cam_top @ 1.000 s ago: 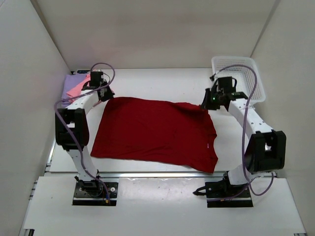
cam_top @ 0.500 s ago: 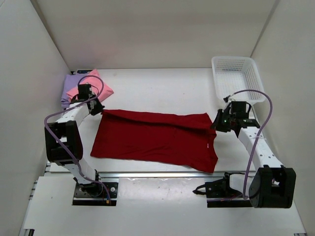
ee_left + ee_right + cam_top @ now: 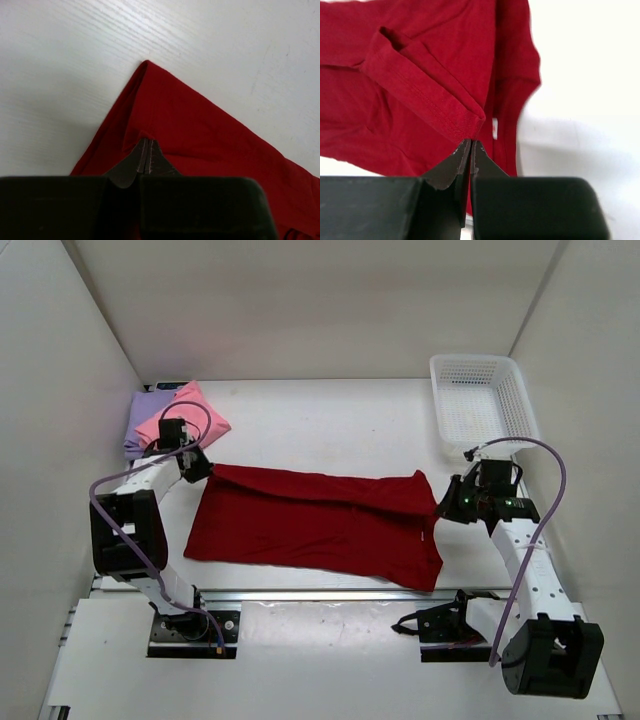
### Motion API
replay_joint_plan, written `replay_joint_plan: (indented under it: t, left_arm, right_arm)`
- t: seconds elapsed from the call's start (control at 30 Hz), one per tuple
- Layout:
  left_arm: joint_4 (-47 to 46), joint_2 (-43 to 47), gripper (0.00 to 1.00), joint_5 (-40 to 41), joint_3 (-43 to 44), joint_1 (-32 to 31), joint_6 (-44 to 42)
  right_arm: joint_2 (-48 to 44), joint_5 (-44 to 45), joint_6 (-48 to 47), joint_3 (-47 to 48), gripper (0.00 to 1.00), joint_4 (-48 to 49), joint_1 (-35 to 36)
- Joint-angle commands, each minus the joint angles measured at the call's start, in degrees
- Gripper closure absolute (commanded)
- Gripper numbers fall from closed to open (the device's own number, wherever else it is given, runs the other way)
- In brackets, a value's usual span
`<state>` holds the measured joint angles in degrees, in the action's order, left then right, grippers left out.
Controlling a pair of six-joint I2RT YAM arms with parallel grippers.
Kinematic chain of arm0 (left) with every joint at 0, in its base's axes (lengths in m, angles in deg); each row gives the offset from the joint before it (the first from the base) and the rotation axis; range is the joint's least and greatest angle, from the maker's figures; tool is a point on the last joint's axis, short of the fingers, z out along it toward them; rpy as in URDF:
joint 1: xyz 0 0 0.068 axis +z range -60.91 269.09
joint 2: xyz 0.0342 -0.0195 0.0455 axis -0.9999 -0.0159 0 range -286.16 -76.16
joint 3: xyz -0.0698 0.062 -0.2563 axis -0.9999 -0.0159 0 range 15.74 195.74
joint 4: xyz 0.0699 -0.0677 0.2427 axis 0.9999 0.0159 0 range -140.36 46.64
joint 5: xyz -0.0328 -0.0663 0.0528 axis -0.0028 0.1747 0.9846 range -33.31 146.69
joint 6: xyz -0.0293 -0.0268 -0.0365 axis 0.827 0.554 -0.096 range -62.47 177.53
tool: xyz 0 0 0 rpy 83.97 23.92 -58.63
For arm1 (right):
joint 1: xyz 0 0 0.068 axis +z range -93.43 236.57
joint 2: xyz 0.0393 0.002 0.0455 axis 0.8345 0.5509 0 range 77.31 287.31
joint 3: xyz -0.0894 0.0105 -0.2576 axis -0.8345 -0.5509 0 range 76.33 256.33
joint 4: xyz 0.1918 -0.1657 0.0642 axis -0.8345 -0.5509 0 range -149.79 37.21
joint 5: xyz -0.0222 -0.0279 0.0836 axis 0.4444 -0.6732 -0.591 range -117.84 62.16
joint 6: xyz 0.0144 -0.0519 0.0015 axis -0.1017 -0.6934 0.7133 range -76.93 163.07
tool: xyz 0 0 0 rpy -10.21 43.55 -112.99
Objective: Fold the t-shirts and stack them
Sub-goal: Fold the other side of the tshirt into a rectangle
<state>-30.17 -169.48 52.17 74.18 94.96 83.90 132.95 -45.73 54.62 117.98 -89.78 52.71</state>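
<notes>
While both pincers are clenched on the far edge of the dark red shirt point(image 3: 310, 525), the step in hand looks like the first lengthwise fold, bringing that far edge over toward the near hem. The left pincer point(image 3: 145, 150) pinches a doubled corner of cloth tight between its tips. The right pincer point(image 3: 471, 145) nips a stitched, ribbed hem, probably a sleeve, though the close view is too tight to be sure.

To do this well, I judge that both arms should travel at one pace and one height, so the stretched edge runs straight and lands parallel to the near hem. A lag on either side would skew the crease. The cloth wants to be taut but not dragged, because the lower layer lies loose on the smooth white bench point(image 3: 330, 415) and could slide. Letting go should wait until the edge lies flat.

The red shirt is a soft, matte knit, limp and draping in shallow folds across the middle of the bench. A small white label shows near its right side. At the far left corner the pink shirt point(image 3: 190, 412) lies folded on the lavender shirt point(image 3: 138, 425), a flat pile near the left pincer. A white plastic basket point(image 3: 478, 358) with lattice walls stands at the far right.
</notes>
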Motion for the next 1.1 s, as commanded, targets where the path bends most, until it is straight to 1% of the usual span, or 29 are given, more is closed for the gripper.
replay_joint_plan:
  t: [0.0,0.1,0.23,0.37,0.4,0.47,0.5,0.53,0.57,0.6,0.63,0.67,0.7,0.77,0.8,0.87,0.9,0.93,0.97,1.0,1.07]
  left_arm:
    - [0.2,3.4,1.0,-1.9,-2.0,1.2,0.1]
    - [0.1,4.0,1.0,-2.1,-3.4,1.3,0.5]
    - [1.4,4.4,1.0,-1.5,-3.0,0.9,0.4]
    - [0.6,7.3,1.0,1.2,-5.3,0.4,-0.1]
    - [1.4,7.5,0.97,2.5,-5.6,-0.7,-0.1]
    - [1.5,7.5,0.85,3.5,-6.6,-1.5,-0.6]
    - [2.2,7.7,0.81,4.3,-6.6,-1.4,-0.6]
    - [2.3,8.2,0.72,4.0,-6.9,-0.4,0.2]
    - [2.1,8.6,0.61,3.6,-7.7,0.0,1.2]
    - [1.8,9.6,0.57,3.5,-7.7,1.2,2.1]
    - [1.0,10.8,0.53,2.9,-8.1,1.8,3.1]
    - [0.3,12.1,0.53,3.4,-7.7,1.3,2.9]
    - [0.3,12.3,0.56,3.6,-7.2,0.6,3.2]
    - [-1.3,14.1,0.61,4.4,-6.5,-4.2,2.9]
    - [-2.2,14.4,0.62,4.4,-6.7,-5.2,2.9]
    - [-6.1,15.1,0.63,2.8,-7.1,-12.3,4.3]
    - [-7.1,15.0,0.65,2.6,-7.3,-14.5,4.7]
    - [-7.7,14.4,0.66,2.6,-7.5,-18.3,5.6]
    - [-9.6,13.6,0.68,2.1,-7.8,-22.4,6.1]
    - [-10.6,12.2,0.68,1.5,-8.0,-24.2,6.1]
    - [-11.9,10.4,0.69,-0.7,-8.2,-30.5,6.4]
  right_arm:
    - [-2.1,5.3,-0.4,1.4,1.0,-7.0,0.6]
    - [-3.6,7.4,0.6,3.7,1.0,-10.0,0.7]
    - [-3.3,5.2,-0.4,5.5,1.0,-12.5,0.8]
    - [-2.9,9.0,-0.2,7.7,1.0,-17.8,6.4]
    - [-3.1,10.1,0.0,6.6,0.99,-17.8,7.3]
    - [-2.3,10.4,0.1,5.4,0.93,-18.4,8.2]
    - [-2.2,9.9,0.2,5.0,0.86,-18.6,8.2]
    - [-2.3,10.6,0.2,5.3,0.76,-18.7,8.6]
    - [-2.6,11.7,0.2,5.8,0.72,-18.6,8.3]
    - [-2.8,12.3,0.1,6.8,0.68,-18.1,8.2]
    - [-4.0,12.4,-0.1,7.0,0.67,-16.5,8.5]
    - [-4.1,10.8,-0.1,7.3,0.68,-13.9,8.3]
    - [-4.0,9.7,-0.2,7.4,0.72,-12.8,8.1]
    - [-1.6,3.4,0.3,7.4,0.93,-7.2,9.6]
    - [0.9,2.7,1.4,7.0,0.99,-5.6,10.0]
    - [4.4,2.4,3.0,5.5,1.0,2.4,14.1]
    - [6.7,2.9,3.1,4.5,1.0,6.5,16.9]
    - [8.6,3.0,3.7,4.1,0.99,8.4,18.3]
    - [9.7,1.8,4.2,3.7,0.89,12.3,18.8]
    - [11.8,1.0,5.1,3.6,0.79,16.6,19.0]
    - [16.3,-2.2,6.1,3.9,0.68,20.6,19.8]
